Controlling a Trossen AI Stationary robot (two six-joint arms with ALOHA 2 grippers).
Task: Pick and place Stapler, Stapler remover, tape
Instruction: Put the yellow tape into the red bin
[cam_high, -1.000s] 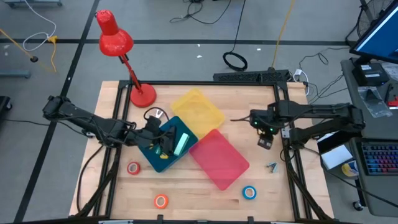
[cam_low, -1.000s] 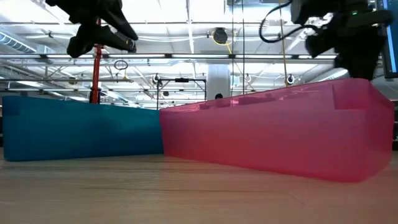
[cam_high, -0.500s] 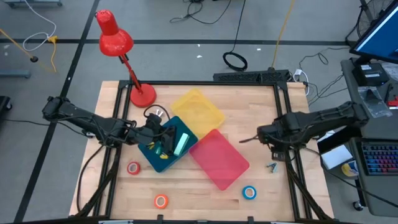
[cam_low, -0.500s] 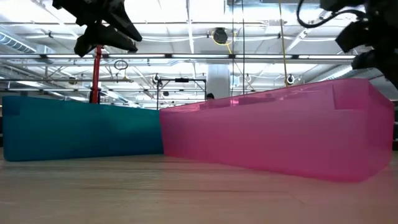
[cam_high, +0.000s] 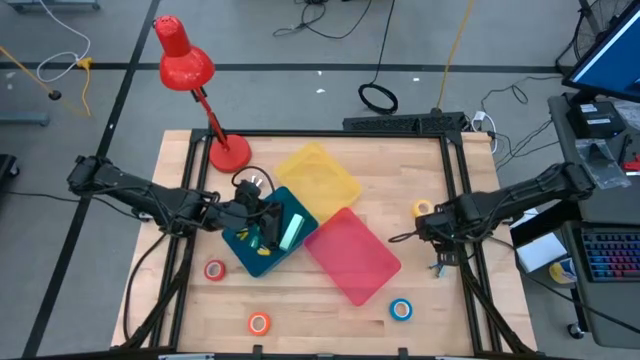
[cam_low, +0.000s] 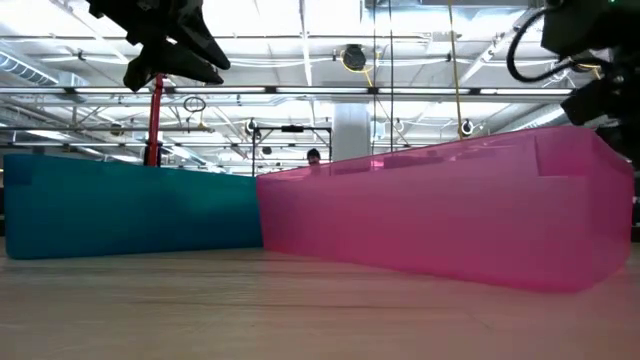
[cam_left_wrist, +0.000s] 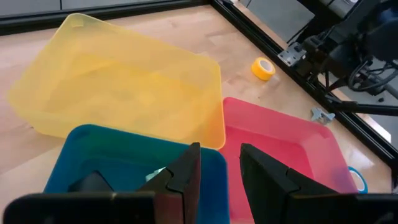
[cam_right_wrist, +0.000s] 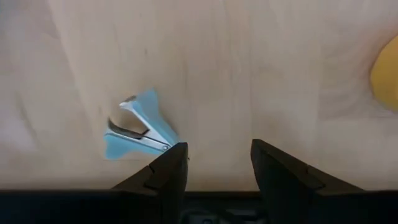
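**Status: stapler remover approach, right arm**

The stapler remover, a small light-blue claw tool, lies on the bare tabletop just beyond the pink tray's right-hand corner, near the table's right rail. The right pincer hovers directly over it, released, with nothing between its fingers; in the right wrist view the remover sits off to one side of the gap, not yet centred.

A light green object that appears to be the stapler rests inside the teal tray, which touches the pink tray's left side. The left pincer hangs above the teal tray, fingers parted and gripping nothing.

Tape rolls remain loose on the tabletop:
- yellow tape roll, beyond the pink tray's right side, near the right arm;
- blue tape roll, off the pink tray's near corner;
- orange tape roll, further left along the near edge;
- red tape roll, on the teal tray's far side from the pink tray.

The pink tray and the yellow tray, which lies behind it, appear unfilled.

Judgement: the stapler step looks complete; the remover and all four tape rolls are left.

No brand, label or writing is legible.
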